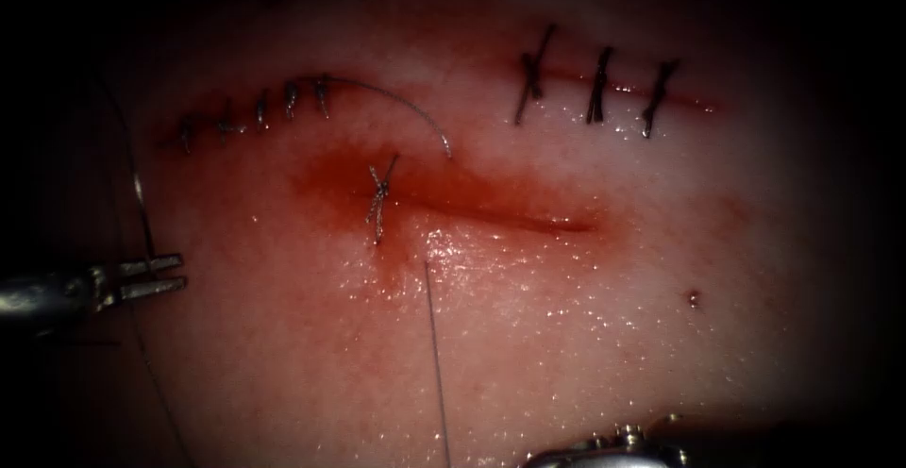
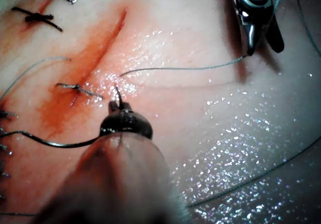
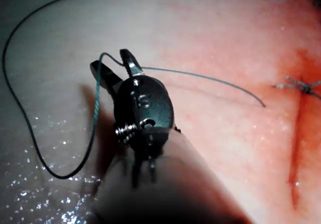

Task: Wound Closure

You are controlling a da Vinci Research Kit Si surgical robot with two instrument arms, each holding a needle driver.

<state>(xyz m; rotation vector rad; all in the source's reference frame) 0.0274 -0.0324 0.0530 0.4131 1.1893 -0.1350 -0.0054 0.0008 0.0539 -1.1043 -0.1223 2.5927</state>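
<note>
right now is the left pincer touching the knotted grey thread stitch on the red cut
Apart. The endoscope view shows the left pincer, needle in its jaws, far left of the knotted grey thread stitch, with bare tissue between them.

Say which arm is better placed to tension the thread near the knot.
Probably the right: the thread runs across the right hand. The left hand holds the curved needle, well left of the cut.
</note>
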